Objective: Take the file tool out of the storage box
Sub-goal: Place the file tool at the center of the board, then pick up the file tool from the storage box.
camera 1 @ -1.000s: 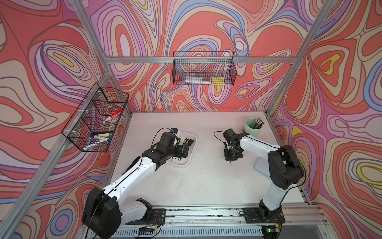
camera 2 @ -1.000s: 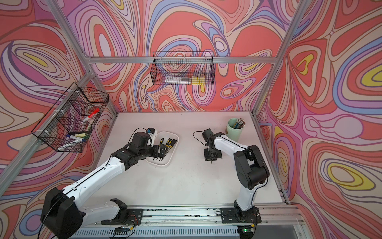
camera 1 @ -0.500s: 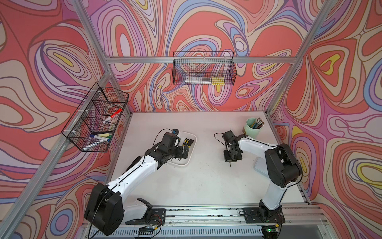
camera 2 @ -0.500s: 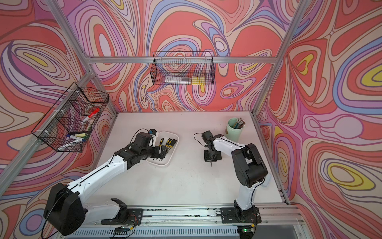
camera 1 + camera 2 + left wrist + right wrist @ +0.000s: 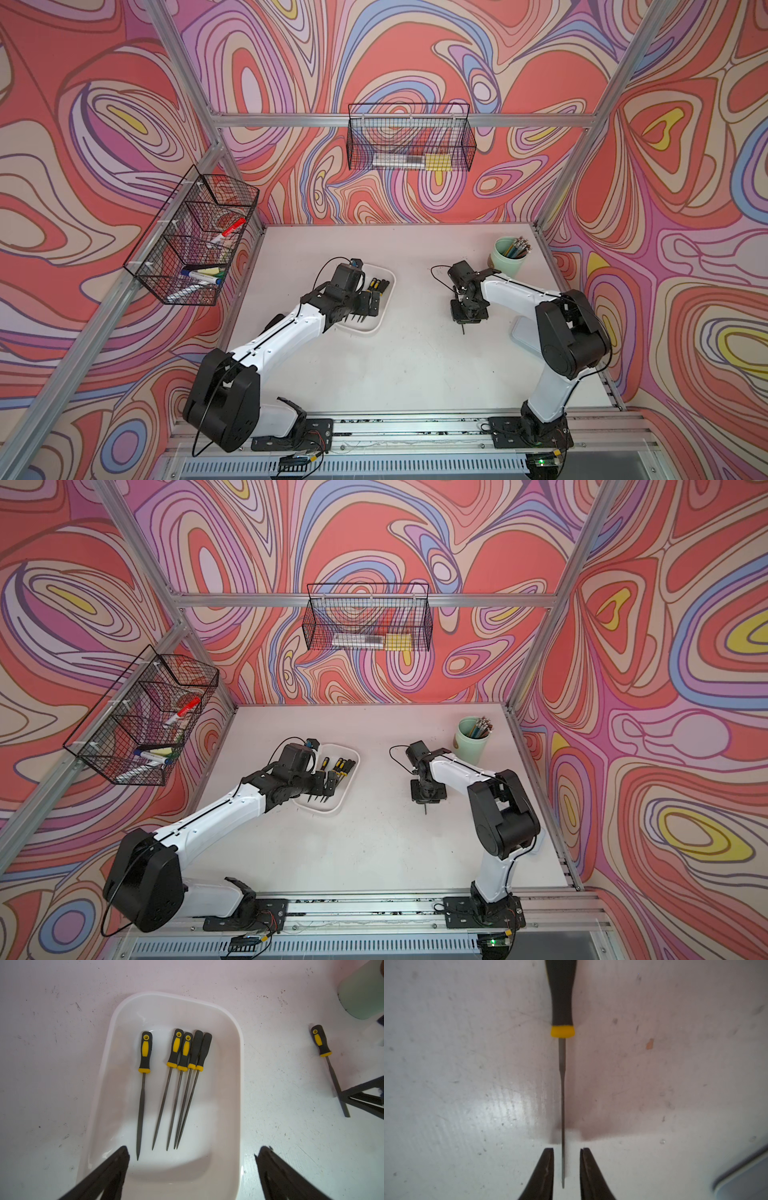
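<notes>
The storage box (image 5: 239, 1084) is a shallow white tray left of the table's middle, seen in both top views (image 5: 370, 326) (image 5: 332, 804). Several black-and-yellow files (image 5: 182, 1084) lie side by side in it. My left gripper (image 5: 193, 1152) hangs open over the tray's near end (image 5: 371, 309), holding nothing. One more file tool (image 5: 562, 1095) lies flat on the table to the right of the tray (image 5: 332, 1076). My right gripper (image 5: 566, 1150) stands low over its blade (image 5: 467, 316), open a little. There is a gap between the blade and each finger.
A mint-green pencil cup (image 5: 509, 257) stands at the back right, close behind the right arm. Black wire baskets hang on the back wall (image 5: 409, 141) and the left wall (image 5: 195, 237). A pale flat object (image 5: 521, 332) lies by the right arm's elbow.
My right gripper's jaws have parted and let go of the file, which now rests on the table. The left gripper stays open over the tray.
</notes>
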